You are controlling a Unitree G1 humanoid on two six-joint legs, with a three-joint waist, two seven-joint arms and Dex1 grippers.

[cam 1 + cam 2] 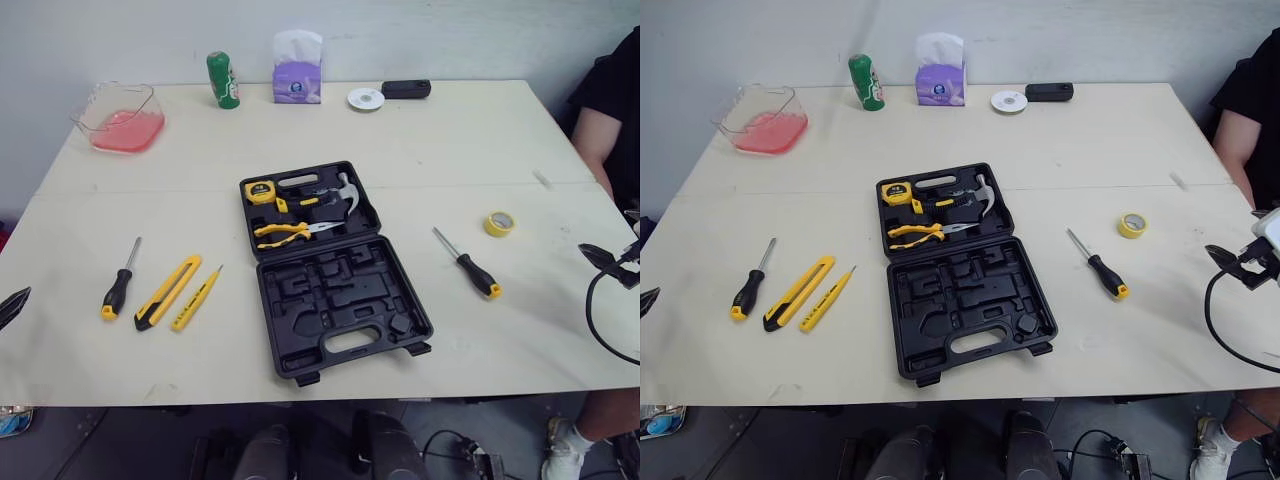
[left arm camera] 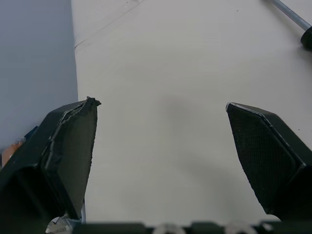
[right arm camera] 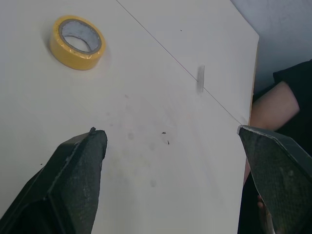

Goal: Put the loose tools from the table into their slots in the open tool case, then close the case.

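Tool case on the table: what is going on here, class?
A robot is about to fill the open tool case. Its left claw and right claw are open and empty. A screwdriver, utility knife and slim yellow tool lie loose left of the case, another screwdriver and a tape roll right of it.

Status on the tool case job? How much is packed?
Done: tape measure, hammer and pliers sit in the open tool case. In hand: nothing; left gripper and right gripper are open and empty. To do: black-handled screwdriver, utility knife and yellow tester left of the case, second screwdriver and tape roll to its right, then closing it.
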